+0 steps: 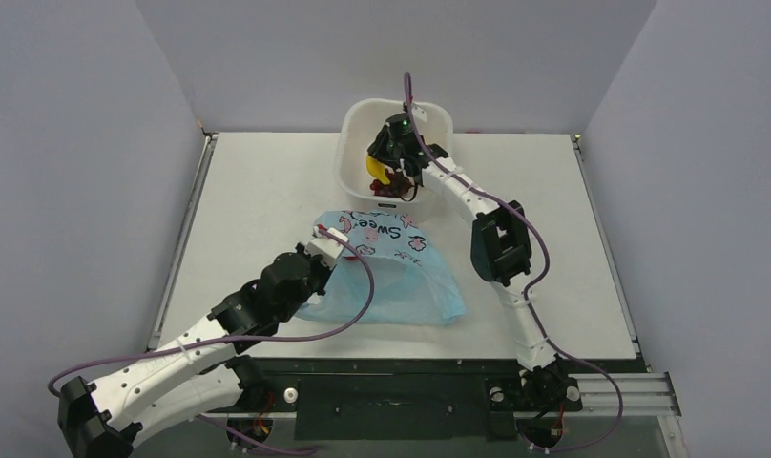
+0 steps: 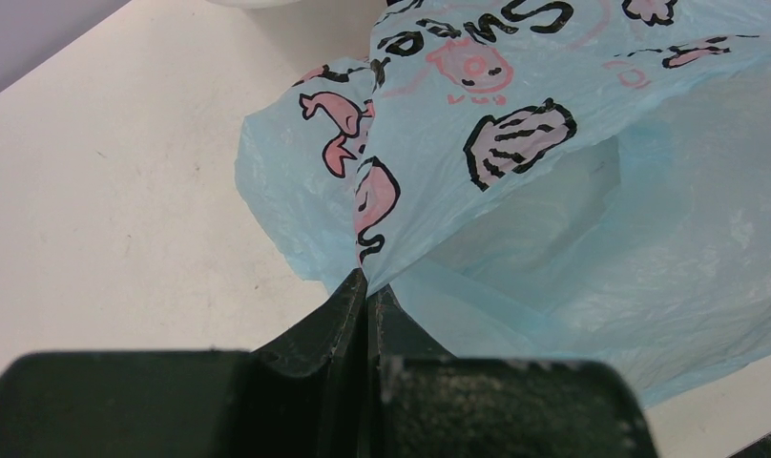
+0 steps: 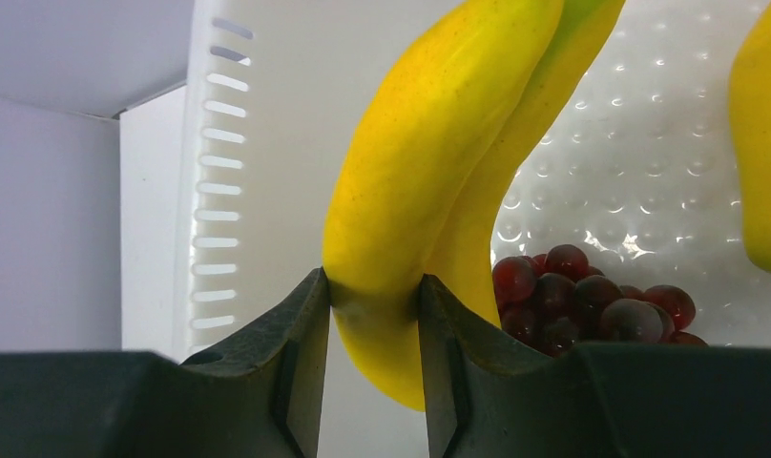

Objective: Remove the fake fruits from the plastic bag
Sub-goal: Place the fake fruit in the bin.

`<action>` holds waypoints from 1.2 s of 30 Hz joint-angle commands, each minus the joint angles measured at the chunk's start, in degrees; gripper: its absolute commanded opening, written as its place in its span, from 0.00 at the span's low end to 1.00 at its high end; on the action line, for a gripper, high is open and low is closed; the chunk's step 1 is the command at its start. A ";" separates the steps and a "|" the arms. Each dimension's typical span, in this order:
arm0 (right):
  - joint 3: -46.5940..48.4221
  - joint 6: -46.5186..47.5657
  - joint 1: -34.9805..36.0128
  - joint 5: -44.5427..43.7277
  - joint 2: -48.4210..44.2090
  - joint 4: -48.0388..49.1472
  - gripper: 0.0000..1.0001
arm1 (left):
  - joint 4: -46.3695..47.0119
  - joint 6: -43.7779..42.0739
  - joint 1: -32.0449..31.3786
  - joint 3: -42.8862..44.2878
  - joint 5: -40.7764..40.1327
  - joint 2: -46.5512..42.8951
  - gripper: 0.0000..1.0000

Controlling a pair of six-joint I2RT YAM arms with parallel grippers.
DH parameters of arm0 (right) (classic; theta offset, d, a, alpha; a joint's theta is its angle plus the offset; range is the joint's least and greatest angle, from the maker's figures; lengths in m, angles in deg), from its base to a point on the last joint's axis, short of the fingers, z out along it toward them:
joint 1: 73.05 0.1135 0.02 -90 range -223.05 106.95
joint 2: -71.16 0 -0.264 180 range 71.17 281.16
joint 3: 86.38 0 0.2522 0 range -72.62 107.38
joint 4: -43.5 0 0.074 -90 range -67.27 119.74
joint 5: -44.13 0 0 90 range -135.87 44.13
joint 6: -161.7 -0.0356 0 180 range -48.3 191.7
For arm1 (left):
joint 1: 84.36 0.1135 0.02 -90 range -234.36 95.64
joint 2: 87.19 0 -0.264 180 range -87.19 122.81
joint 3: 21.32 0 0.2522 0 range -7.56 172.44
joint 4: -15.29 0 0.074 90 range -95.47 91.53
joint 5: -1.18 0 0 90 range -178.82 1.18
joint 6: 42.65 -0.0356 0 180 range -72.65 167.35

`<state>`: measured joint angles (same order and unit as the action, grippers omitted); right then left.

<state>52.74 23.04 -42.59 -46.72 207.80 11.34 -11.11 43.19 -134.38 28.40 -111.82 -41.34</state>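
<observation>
The light blue plastic bag (image 1: 401, 272) with its black "Sweet" print lies mid-table; it also fills the left wrist view (image 2: 592, 219). My left gripper (image 1: 326, 239) is shut on the bag's left edge, its tips (image 2: 367, 286) pinching the film. My right gripper (image 1: 393, 170) is inside the white tub (image 1: 358, 119), shut on the yellow bananas (image 3: 429, 162), which show as a yellow spot in the top view (image 1: 376, 170). The dark red grape bunch (image 3: 582, 305) lies on the tub floor. A yellow fruit (image 3: 765, 143), perhaps the lemon, shows at the right edge. The small red fruit is hidden.
The tub's slotted white wall (image 3: 219, 191) stands left of the bananas. The white table (image 1: 258, 191) is bounded by grey walls on three sides. The right arm's elbow (image 1: 501, 243) hangs just right of the bag.
</observation>
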 commanded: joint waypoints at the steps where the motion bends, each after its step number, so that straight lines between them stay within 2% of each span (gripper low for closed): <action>1: 4.67 3.38 0.61 -2.76 1.25 -0.33 0.14 | 2.82 -0.45 0.16 1.35 0.89 -1.16 0.00; 6: 6.80 4.48 0.78 -4.07 4.21 -1.36 0.23 | 3.05 -0.48 0.19 1.39 1.02 -1.43 0.00; 18: 8.84 8.89 1.22 -5.98 6.96 -4.05 0.52 | 3.15 -0.48 0.19 1.35 1.03 -1.95 0.00; 24: 9.28 11.92 1.81 -6.68 4.46 -5.87 0.53 | 3.15 -0.49 0.19 1.30 0.74 -2.08 0.00; 29: 7.70 15.00 2.71 -7.52 -1.56 -8.63 0.53 | 3.11 -0.42 0.18 1.24 0.54 -2.08 0.00; 36: -2.98 16.18 3.20 -7.99 -14.18 -9.74 0.52 | 2.90 -0.48 0.17 1.01 0.05 -2.09 0.00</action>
<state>53.33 37.15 -39.92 -53.01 205.57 1.24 -11.09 43.17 -134.38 28.40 -111.30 -42.63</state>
